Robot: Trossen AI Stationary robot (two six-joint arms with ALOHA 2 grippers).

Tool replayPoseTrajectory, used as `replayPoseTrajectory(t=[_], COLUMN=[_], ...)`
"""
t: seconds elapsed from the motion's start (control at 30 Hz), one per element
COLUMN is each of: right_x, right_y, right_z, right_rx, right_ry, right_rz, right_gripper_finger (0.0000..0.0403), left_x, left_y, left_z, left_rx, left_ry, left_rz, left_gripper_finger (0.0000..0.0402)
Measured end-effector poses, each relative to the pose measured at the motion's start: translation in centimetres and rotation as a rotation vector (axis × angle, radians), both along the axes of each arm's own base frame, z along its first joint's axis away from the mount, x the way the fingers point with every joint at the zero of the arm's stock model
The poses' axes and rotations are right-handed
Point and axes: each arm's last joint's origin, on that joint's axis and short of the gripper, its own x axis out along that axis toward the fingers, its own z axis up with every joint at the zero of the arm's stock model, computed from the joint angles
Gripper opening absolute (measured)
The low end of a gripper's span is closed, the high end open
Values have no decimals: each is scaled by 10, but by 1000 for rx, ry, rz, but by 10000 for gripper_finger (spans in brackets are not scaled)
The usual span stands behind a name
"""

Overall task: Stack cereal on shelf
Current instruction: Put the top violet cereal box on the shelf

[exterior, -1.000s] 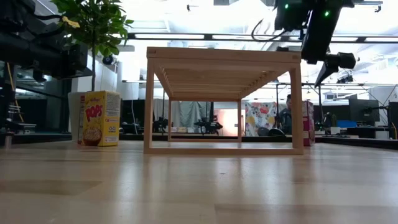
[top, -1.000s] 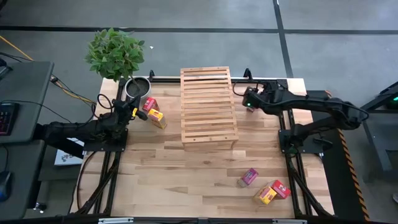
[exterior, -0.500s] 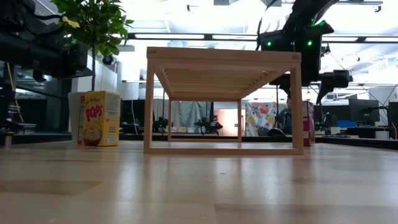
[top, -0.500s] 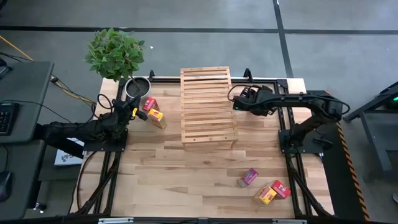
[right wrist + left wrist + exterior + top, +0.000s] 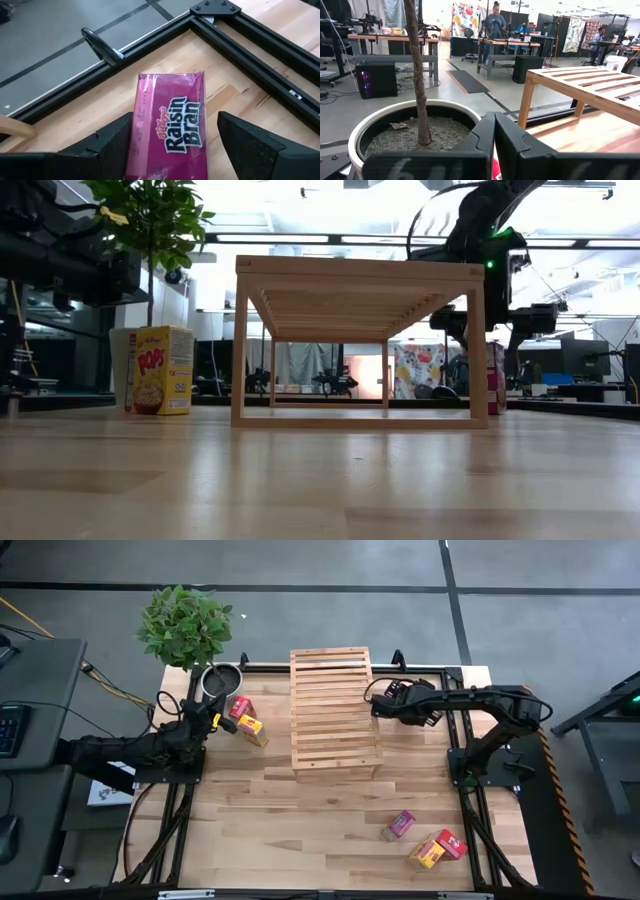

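The wooden slatted shelf (image 5: pixel 335 710) stands mid-table toward the far edge. A pink Raisin Bran box (image 5: pixel 170 125) stands on the table to its right (image 5: pixel 495 385). My right gripper (image 5: pixel 175 114) is open and hangs over this box, one finger on each side with a gap to each. My left gripper (image 5: pixel 494 142) is shut and rests at the table's left by the plant pot (image 5: pixel 222 682). A red box (image 5: pixel 240 705) and a yellow box (image 5: pixel 252 730) stand near it. A pink box (image 5: pixel 400 825), a yellow box (image 5: pixel 428 853) and a red box (image 5: pixel 450 843) lie near the right corner.
A potted plant (image 5: pixel 186 625) fills the far-left corner. Black frame rails (image 5: pixel 245 35) run along the far and right edges, close behind the pink box. People and workbenches show in the room beyond. Bare tabletop (image 5: pixel 290 810) lies on the near side of the shelf.
My right gripper has come down from above shelf height and moved a little toward the table's left, ending close to the shelf's right side over the pink box. The boxes and the left arm have kept still.
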Motion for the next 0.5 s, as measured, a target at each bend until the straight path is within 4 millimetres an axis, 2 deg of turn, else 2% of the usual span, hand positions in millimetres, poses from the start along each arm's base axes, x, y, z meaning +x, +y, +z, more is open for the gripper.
replayPoseTrajectory(t=[0.17, 0.5], right_x=[-2, -10], right_y=[-2, -4], right_z=[1, 5], right_rx=[19, 33], right_ry=[16, 122], right_rz=[0, 26], right_gripper_finger=[241, 135], left_x=[0, 0], left_y=[0, 0], left_z=[0, 0], left_rx=[0, 0], left_ry=[-1, 0], left_rz=[0, 0], left_gripper_finger=[3, 3])
